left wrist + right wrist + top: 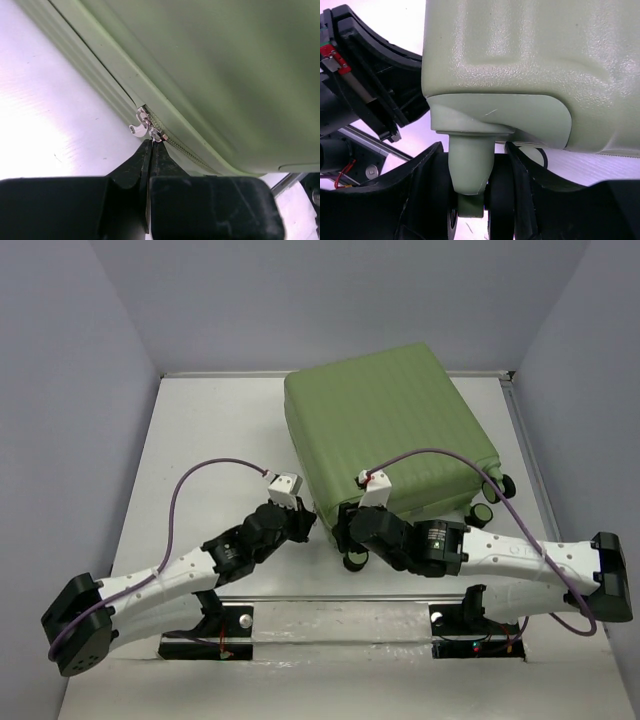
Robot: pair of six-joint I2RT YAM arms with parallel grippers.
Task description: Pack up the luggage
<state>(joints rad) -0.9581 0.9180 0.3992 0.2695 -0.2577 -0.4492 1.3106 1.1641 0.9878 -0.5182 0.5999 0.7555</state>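
The closed suitcase [390,420] lies flat on the bench [220,440]. With its tips touching the zip sliders [157,135], the left pincer [151,146] is closed. The right pincer [475,165] clamps a corner wheel [500,210].

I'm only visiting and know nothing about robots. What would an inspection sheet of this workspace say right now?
Surface: white table.
Job's things: green luggage, lying flat with its shell shut and its black wheels towards the arms.
Clutter: nothing seen.
End effectors: left end effector shut on a zipper pull at the case's near corner; right end effector shut on a wheel caster.
Cables: one purple cable loops above the left arm, another above the right.
Surroundings: plain grey walls on three sides.
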